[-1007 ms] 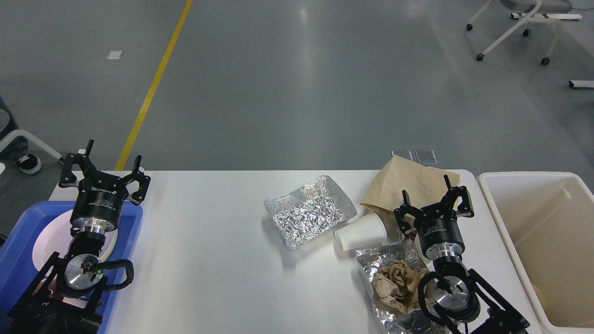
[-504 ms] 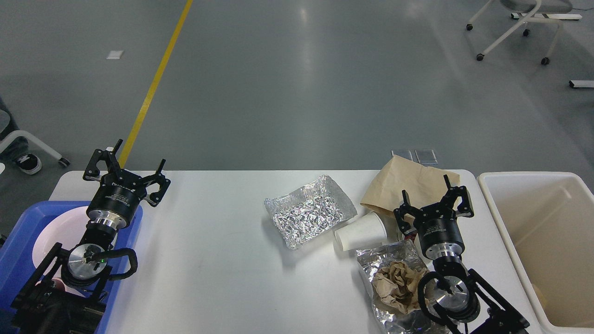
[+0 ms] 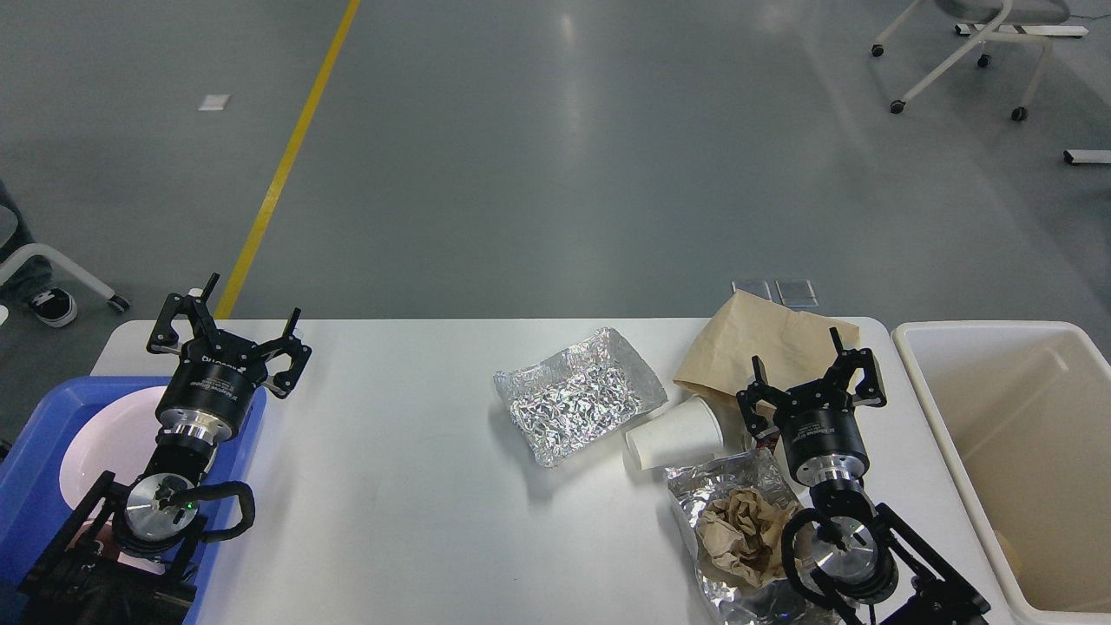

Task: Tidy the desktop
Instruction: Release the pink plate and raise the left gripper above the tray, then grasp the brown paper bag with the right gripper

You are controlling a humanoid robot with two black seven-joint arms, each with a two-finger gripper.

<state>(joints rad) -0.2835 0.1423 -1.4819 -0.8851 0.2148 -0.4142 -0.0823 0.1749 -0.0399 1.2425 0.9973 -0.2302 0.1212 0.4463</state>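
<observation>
The white desktop (image 3: 391,486) carries a crumpled foil tray (image 3: 577,395), a white paper cup (image 3: 675,434) lying on its side, a brown paper bag (image 3: 768,347) and a foil sheet (image 3: 738,486) holding crumpled brown paper (image 3: 738,534). My left gripper (image 3: 230,334) stands open and empty over the desktop's far left corner, above the blue tray's far edge. My right gripper (image 3: 814,369) stands open and empty over the paper bag, just right of the cup.
A blue tray (image 3: 26,469) with a white plate (image 3: 95,434) sits at the left edge. A cream plastic bin (image 3: 1015,451) stands to the right of the table. Grey floor, a yellow line and a wheeled chair (image 3: 963,52) lie beyond.
My left gripper swung right and away from the tray, then drifted back slightly left and nearer. The right arm and the items on the desktop have not moved.
</observation>
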